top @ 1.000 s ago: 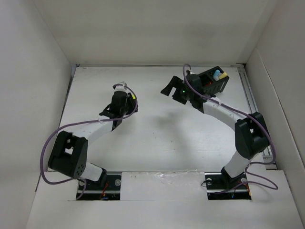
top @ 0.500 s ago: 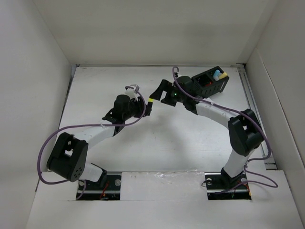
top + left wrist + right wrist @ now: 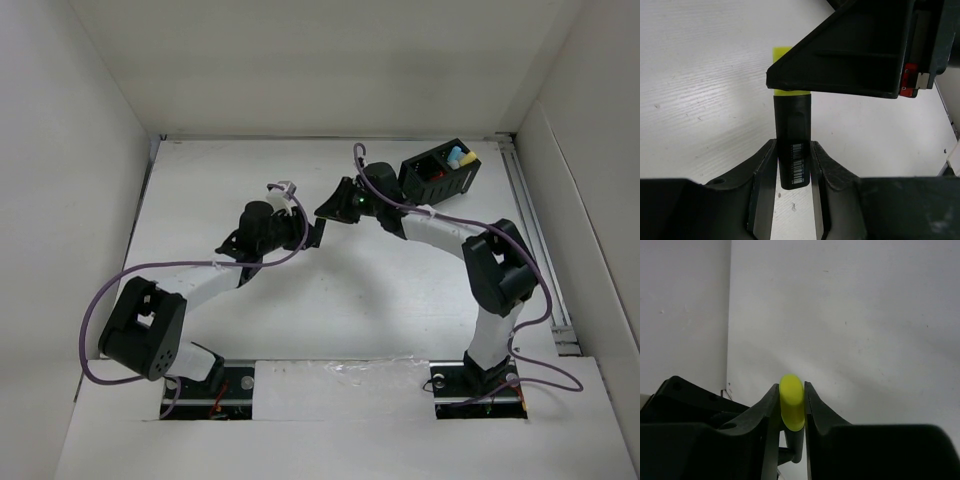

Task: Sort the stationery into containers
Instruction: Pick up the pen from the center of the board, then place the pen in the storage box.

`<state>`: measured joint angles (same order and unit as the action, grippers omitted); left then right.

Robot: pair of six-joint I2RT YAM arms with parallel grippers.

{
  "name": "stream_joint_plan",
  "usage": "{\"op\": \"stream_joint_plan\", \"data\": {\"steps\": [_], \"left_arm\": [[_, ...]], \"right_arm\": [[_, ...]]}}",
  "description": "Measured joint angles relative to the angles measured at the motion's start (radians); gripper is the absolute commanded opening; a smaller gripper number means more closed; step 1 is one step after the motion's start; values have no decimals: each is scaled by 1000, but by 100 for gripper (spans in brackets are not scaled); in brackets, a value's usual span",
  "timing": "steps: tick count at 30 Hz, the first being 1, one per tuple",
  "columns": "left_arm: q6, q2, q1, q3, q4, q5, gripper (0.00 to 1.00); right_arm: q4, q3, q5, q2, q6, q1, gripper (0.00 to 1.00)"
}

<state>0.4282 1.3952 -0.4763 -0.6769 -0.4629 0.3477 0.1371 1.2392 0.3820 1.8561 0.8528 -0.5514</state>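
1. The black slatted desk organiser [image 3: 462, 181] stands on the white surface [image 3: 380, 290]. A light-blue marker [image 3: 456, 153] and a yellow marker [image 3: 465, 160] stick up side by side from its far compartment (the other compartments are too dark to read).
2. A highlighter [image 3: 792, 125] with a black barrel and a yellow cap is to the left of the organiser. It is outside the organiser, in none of its compartments, and is held off the surface.
3. The left gripper [image 3: 792, 167] is clamped on the barrel end that carries the barcode label, with one finger pressed against each side. This is the end of the highlighter farther from the organiser.
4. The right gripper [image 3: 791, 400] has its fingers closed against the yellow cap, touching it on both sides. This is the end nearer the organiser.
5. From overhead the two grippers meet tip to tip, left of the organiser and a little to its near side. The right arm's wrist lies just beside the organiser's left wall.
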Motion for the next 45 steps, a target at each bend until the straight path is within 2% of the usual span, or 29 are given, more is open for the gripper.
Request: {"op": "stream_joint_plan", "data": {"steps": [3, 4, 7, 8, 11, 12, 13, 14, 21, 28, 32, 36, 40, 45], "left_arm": [[0, 0, 1, 1, -3, 1, 8], [0, 0, 1, 1, -4, 2, 18], [0, 0, 1, 2, -9, 0, 32], [0, 0, 1, 2, -11, 0, 43], [-1, -12, 1, 6, -28, 0, 60], [-2, -23, 1, 12, -34, 1, 69], [-3, -37, 1, 19, -36, 1, 95], [-10, -54, 1, 27, -41, 1, 100], [-6, -206, 1, 69, -58, -6, 100], [-5, -227, 1, 75, -62, -7, 100], [0, -227, 1, 75, -63, 6, 100], [5, -227, 1, 75, -63, 18, 100], [12, -230, 1, 87, -71, 20, 100], [23, -265, 1, 116, -71, 10, 100]], "right_arm": [[9, 4, 0, 0, -4, -7, 0], [9, 4, 1, 0, -3, -7, 0], [9, 4, 0, -1, -3, -6, 0], [9, 4, -1, -1, -3, -6, 0], [5, 4, -9, -1, -5, 3, 0], [5, 4, -16, -1, -6, 10, 0], [3, 5, -26, -1, -7, 21, 0], [-2, 5, -36, -1, -8, 32, 0], [-93, 23, -182, -37, -11, 222, 0], [-186, 90, -589, -165, -11, 417, 0], [-200, 151, -780, -183, -21, 443, 0], [-218, 234, -904, -139, -60, 438, 0], [-231, 315, -978, -44, -95, 423, 0], [-270, 329, -1022, 46, -120, 388, 2]]}}
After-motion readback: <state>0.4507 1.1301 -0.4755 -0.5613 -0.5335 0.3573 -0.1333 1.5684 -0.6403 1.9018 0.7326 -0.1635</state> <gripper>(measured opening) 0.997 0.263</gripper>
